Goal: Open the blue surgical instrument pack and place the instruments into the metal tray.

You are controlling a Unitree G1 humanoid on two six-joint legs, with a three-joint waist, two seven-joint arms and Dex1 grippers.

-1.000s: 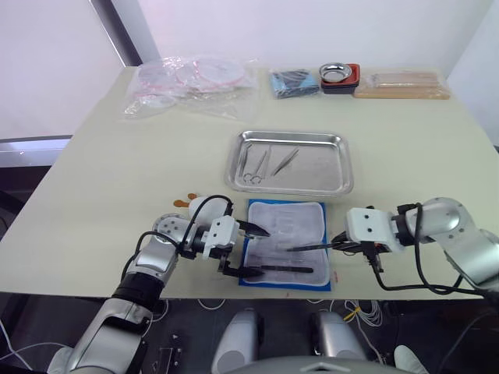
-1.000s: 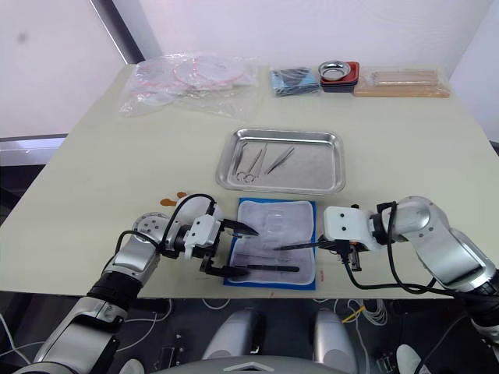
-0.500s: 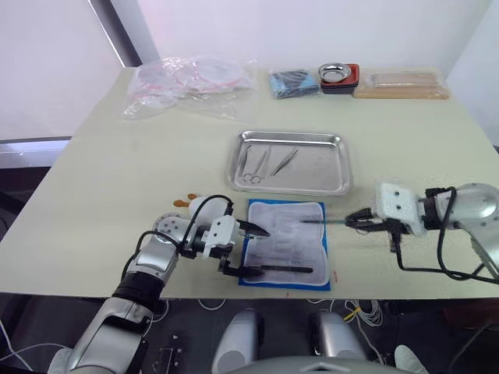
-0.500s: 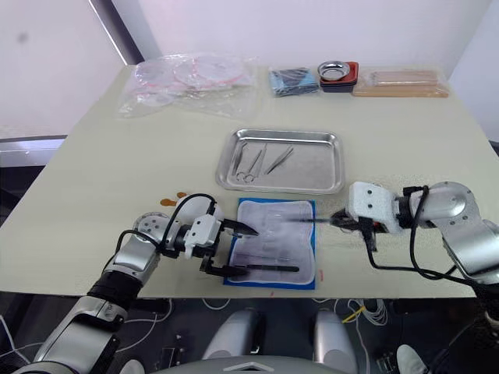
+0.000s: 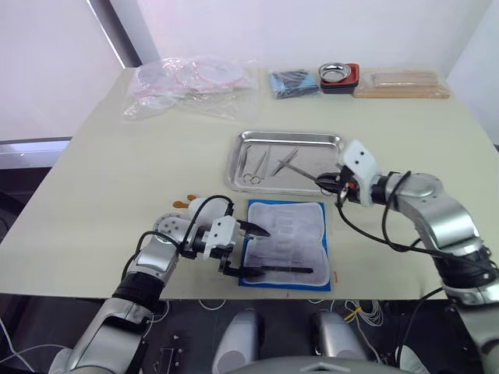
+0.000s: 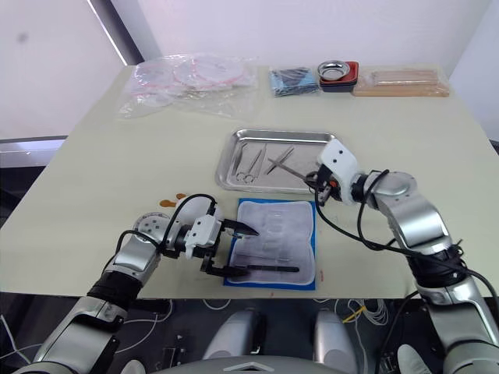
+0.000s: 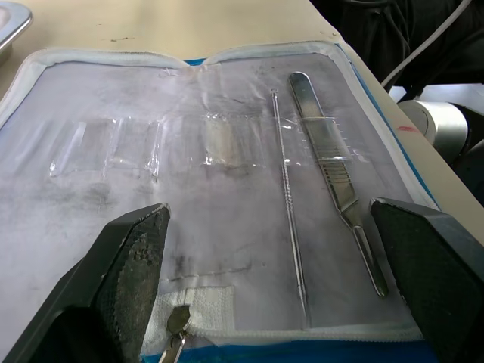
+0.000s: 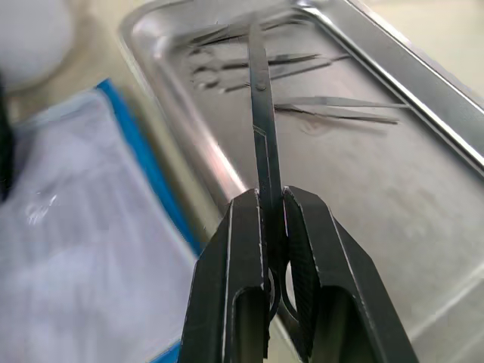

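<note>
Pack (image 5: pixel 285 242) lying open at near edge, instr transfer underway.
L gripper (image 5: pixel 248 249) sitting wide-open over pack's left side w/ two tools inside (image 7: pixel 333 174); R gripper (image 8: pixel 265 227) pinching slim instr (image 8: pixel 259 113) over tray (image 5: pixel 292 139); next: lower, release.

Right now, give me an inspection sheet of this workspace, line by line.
Surface: pale table, small red marks near the front edge.
Job's things: blue surgical instrument pack lies open at the near edge, two instruments in its lining; metal tray behind it holds scissors and tweezers.
Clutter: clear plastic bags, dark blue bundle, small steel bowl, wooden board along the far edge.
Grippers: left gripper open at the pack's left edge; right gripper shut on a slim dark instrument over the tray.
Cables: black cables on both forearms.
Surroundings: white wall, dark frame at the left, white cables on the floor.
</note>
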